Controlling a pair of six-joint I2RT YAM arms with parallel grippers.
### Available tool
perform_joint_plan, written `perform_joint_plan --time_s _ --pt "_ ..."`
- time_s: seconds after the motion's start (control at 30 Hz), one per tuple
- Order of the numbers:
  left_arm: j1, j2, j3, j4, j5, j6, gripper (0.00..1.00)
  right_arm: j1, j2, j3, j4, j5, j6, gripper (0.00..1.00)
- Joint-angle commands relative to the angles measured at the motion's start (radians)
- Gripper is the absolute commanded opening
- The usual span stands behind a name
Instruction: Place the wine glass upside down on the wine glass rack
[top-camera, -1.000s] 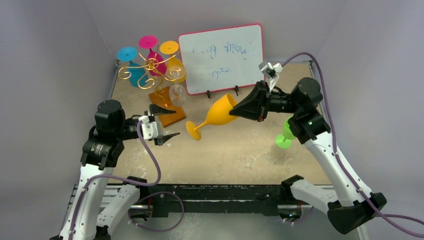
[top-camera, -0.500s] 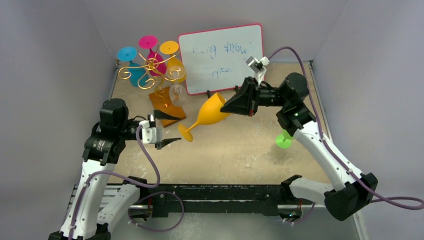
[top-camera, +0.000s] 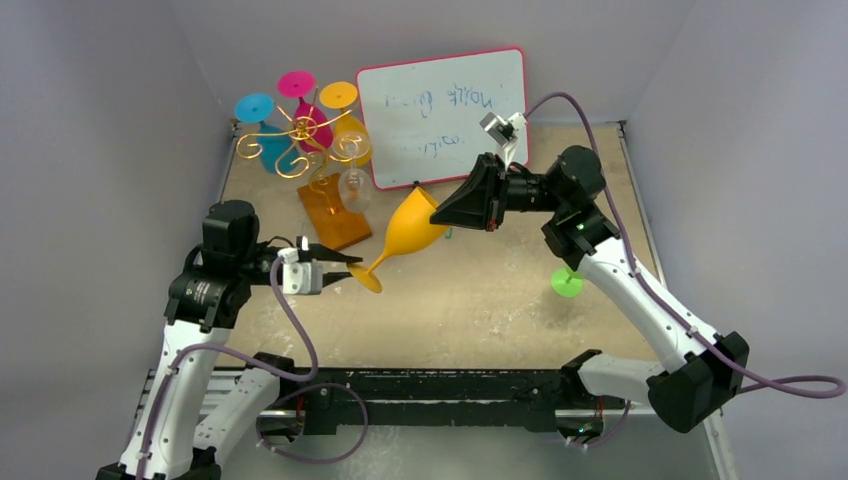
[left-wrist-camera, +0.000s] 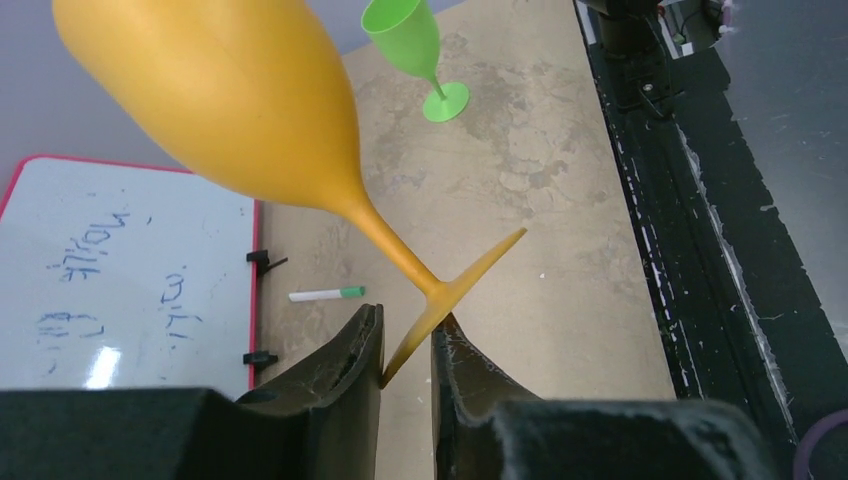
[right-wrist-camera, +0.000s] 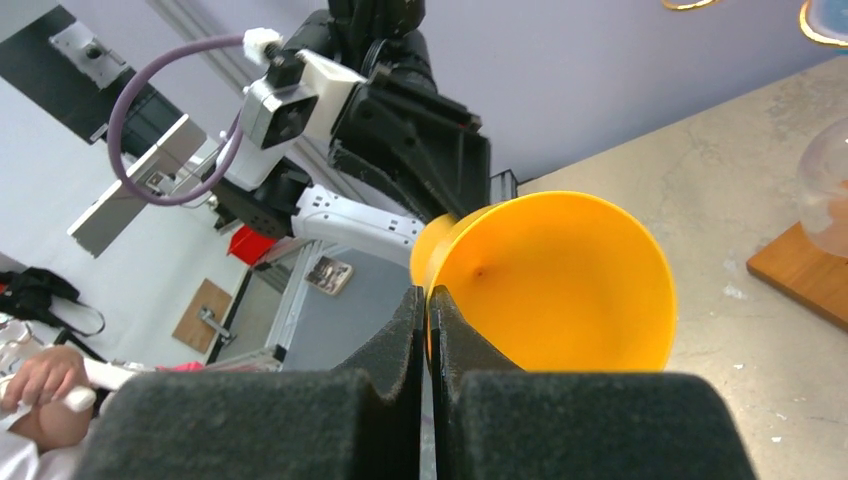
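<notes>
An orange wine glass (top-camera: 410, 228) hangs tilted in the air over the table, bowl up to the right, foot down to the left. My right gripper (top-camera: 442, 211) is shut on the bowl's rim (right-wrist-camera: 560, 280), one finger inside and one outside. My left gripper (top-camera: 345, 266) is closing on the edge of the glass's round foot (left-wrist-camera: 470, 275), which is between its fingers (left-wrist-camera: 365, 335). The wine glass rack (top-camera: 300, 140), a gold wire tree on a brown wooden base (top-camera: 333, 218), stands at the back left with several coloured and clear glasses hanging on it upside down.
A pink-framed whiteboard (top-camera: 440, 115) leans at the back centre, with a green-capped marker (left-wrist-camera: 325, 294) lying before it. A green wine glass (top-camera: 567, 282) stands upright to the right, partly behind my right arm. The black rail (top-camera: 450, 385) runs along the near edge.
My right gripper carried the orange glass a little to the left. My left gripper stayed near the foot as it came closer and nearly closed from wide open onto it.
</notes>
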Motion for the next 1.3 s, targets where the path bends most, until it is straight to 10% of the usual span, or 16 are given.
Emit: perform_joint_plan --time_s 0.0,0.7,1.17,1.27 --pt "-0.005 -0.009 0.045 0.025 0.044 0.024 0.11 0.008 -0.031 0.036 0.017 0.013 -0.017 0.0" --pt "-0.005 -0.014 0.079 -0.014 0.046 0.037 0.0 0.008 -0.083 0.005 -0.098 0.168 -0.047 0.35" --pt "-0.005 -0.011 0.093 -0.006 -0.019 0.029 0.0 0.002 -0.13 -0.001 -0.136 0.324 -0.07 0.99" --pt "-0.005 -0.008 0.106 0.024 -0.052 -0.012 0.0 0.001 -0.133 -0.003 -0.154 0.333 -0.084 1.0"
